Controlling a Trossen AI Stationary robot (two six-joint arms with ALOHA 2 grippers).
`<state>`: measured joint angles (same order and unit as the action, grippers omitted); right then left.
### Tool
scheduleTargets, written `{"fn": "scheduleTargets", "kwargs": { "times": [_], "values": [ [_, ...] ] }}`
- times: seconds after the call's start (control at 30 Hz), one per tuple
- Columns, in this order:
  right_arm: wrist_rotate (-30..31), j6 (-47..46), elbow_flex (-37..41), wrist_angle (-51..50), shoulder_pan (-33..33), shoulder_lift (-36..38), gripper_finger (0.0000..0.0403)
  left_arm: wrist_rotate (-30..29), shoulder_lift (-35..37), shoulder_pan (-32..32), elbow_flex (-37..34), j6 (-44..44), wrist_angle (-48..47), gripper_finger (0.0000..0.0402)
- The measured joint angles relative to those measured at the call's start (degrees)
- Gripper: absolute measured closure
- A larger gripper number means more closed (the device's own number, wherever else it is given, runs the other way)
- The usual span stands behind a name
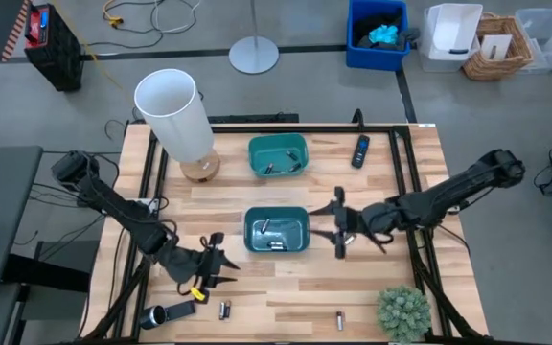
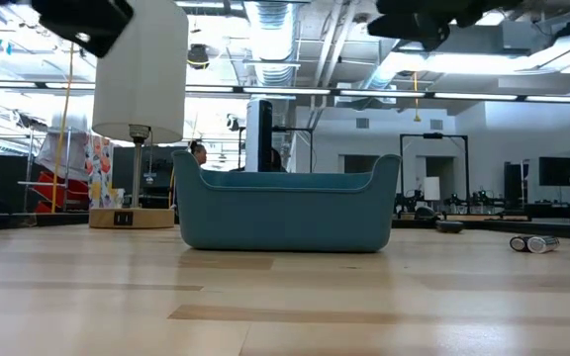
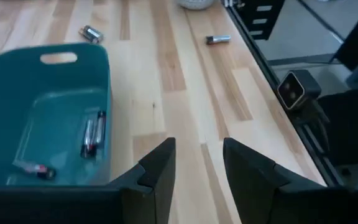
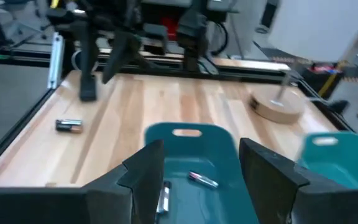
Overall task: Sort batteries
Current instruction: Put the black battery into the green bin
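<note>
Two teal bins stand mid-table: the near bin (image 1: 276, 231) and the far bin (image 1: 278, 156). Batteries (image 3: 92, 133) lie on the near bin's floor, also seen in the right wrist view (image 4: 201, 180). Loose batteries lie flat on the wood near the front edge (image 1: 224, 309) (image 1: 339, 320); another battery (image 3: 92, 34) lies right of the bin. My left gripper (image 1: 222, 259) hovers open and empty, left of the near bin (image 3: 48, 118). My right gripper (image 1: 339, 225) hovers open and empty at that bin's right end (image 4: 191, 155).
A white lamp (image 1: 175, 113) on a wooden base stands at the back left. A black remote (image 1: 360, 151) lies right of the far bin. A flashlight-like cylinder (image 1: 161, 314) sits at the front left, and a green plant (image 1: 403, 311) at the front right.
</note>
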<state>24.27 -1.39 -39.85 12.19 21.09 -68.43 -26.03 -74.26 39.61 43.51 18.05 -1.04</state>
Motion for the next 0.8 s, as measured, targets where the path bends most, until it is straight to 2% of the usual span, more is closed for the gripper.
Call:
{"fn": "scheduleTargets", "kwargs": {
  "times": [0.13, 0.33, 0.53, 0.8],
  "values": [
    [0.00, 0.53, -4.43, 1.86, 2.41, -7.73, 0.0180, -3.34, 0.00, 3.79, 1.49, 4.56, -3.75, 0.0285],
    [-0.05, 2.63, -16.61, 1.52, 6.08, -21.65, 0.0180, -8.85, 0.00, 9.46, 3.47, 12.70, -12.10, 0.0293],
    [-0.13, 5.16, -29.56, -1.80, 8.77, -33.42, 0.0180, -9.29, 0.00, 13.20, 3.54, 19.68, -16.14, 0.0294],
    [-0.13, 5.78, -44.55, -7.51, 9.44, -45.52, 0.0180, -8.93, 0.00, 15.20, 3.54, 21.04, -16.24, 0.0295]
  ]
}}
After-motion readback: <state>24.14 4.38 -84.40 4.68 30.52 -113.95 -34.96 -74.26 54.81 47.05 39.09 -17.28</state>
